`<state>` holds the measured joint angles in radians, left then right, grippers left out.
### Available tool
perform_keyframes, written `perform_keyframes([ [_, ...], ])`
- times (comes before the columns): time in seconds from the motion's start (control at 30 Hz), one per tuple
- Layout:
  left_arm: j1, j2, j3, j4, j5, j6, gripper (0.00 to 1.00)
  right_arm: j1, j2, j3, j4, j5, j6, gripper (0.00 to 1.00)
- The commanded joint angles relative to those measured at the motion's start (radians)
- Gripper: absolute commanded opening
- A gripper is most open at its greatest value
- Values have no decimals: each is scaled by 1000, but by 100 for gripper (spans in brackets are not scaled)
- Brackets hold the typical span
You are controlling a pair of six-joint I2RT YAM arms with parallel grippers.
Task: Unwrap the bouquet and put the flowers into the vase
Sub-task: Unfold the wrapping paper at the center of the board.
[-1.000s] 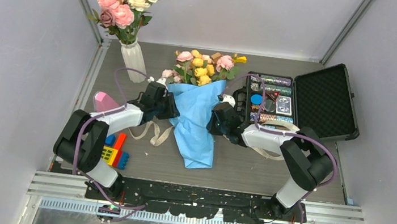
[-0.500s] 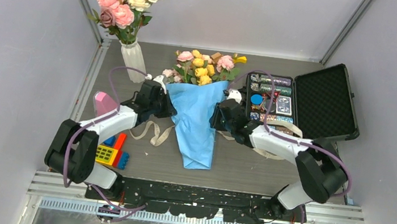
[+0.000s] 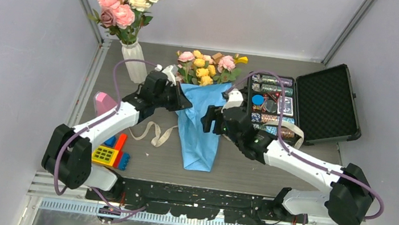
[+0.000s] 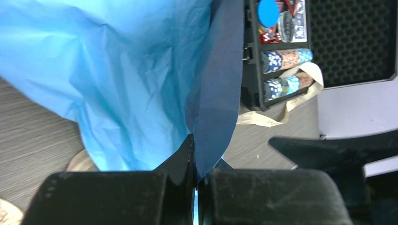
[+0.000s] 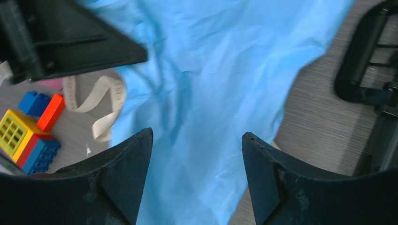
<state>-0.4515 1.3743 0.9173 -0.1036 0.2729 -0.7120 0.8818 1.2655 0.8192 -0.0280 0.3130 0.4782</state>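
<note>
The bouquet lies mid-table, its light blue paper wrap [image 3: 199,130] tapering toward me. The yellow and pink flowers [image 3: 205,67] stick out of its far end. My left gripper [image 3: 182,100] is at the wrap's upper left edge. In the left wrist view that gripper [image 4: 196,157] is shut on a fold of the wrap showing its dark blue side [image 4: 218,93]. My right gripper [image 3: 208,119] hovers over the wrap's right side. Its jaws [image 5: 197,140] stand open with the light blue paper [image 5: 211,93] below them, holding nothing. The white ribbed vase [image 3: 134,61] stands at the back left, with bigger blooms in it.
An open black case [image 3: 302,102] of poker chips sits at the right, close to the right arm. A cream ribbon [image 3: 151,132] lies loose left of the wrap. A pink cone block [image 3: 105,102] and coloured toy bricks [image 3: 113,151] sit near the left arm.
The left gripper has shut on the wrap's left edge and pulled it up and back. The right gripper has let go of the wrap, opened, and risen over the paper.
</note>
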Motion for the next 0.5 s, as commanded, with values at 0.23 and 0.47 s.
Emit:
perform_keyframes([
  [0.23,-64,6,108,-18,-5,-58,0,261,42,141,20,367,-166,78],
  [0.47,-82,0,121,-30,-25,-55,0,308,121,206,-46,482,-182,77],
])
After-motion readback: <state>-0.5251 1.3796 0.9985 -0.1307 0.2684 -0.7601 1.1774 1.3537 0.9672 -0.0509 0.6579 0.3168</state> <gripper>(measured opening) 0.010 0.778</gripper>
